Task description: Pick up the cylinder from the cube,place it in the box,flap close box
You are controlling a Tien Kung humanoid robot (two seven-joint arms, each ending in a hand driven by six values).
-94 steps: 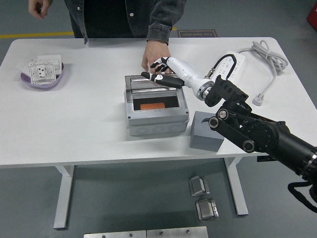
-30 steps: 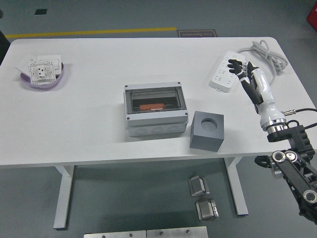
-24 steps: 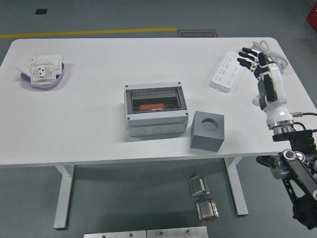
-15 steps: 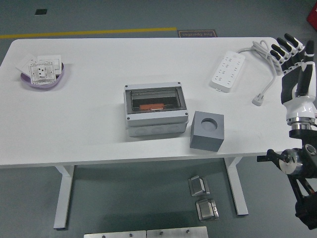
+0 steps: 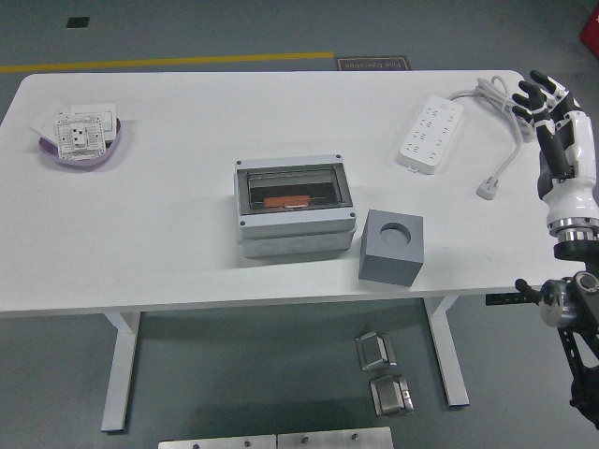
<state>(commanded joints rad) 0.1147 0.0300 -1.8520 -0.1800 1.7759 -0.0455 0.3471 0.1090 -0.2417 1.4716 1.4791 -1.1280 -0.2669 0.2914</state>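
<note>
The grey box (image 5: 295, 206) sits near the middle of the white table (image 5: 168, 234) with its clear flap lying flat over the top; through the flap an orange cylinder (image 5: 287, 200) shows inside, lying on its side with its long axis running left to right; just to the right of the box, nearer the table's front edge, stands the grey cube (image 5: 392, 246), its round socket facing up and holding nothing; the right hand (image 5: 554, 117) is raised at the table's right edge, well apart from the box, fingers loosely extended and grasping nothing; a white power strip (image 5: 430, 135) lies at the far right; a purple bowl (image 5: 80, 145) with white parts sits far left.
</note>
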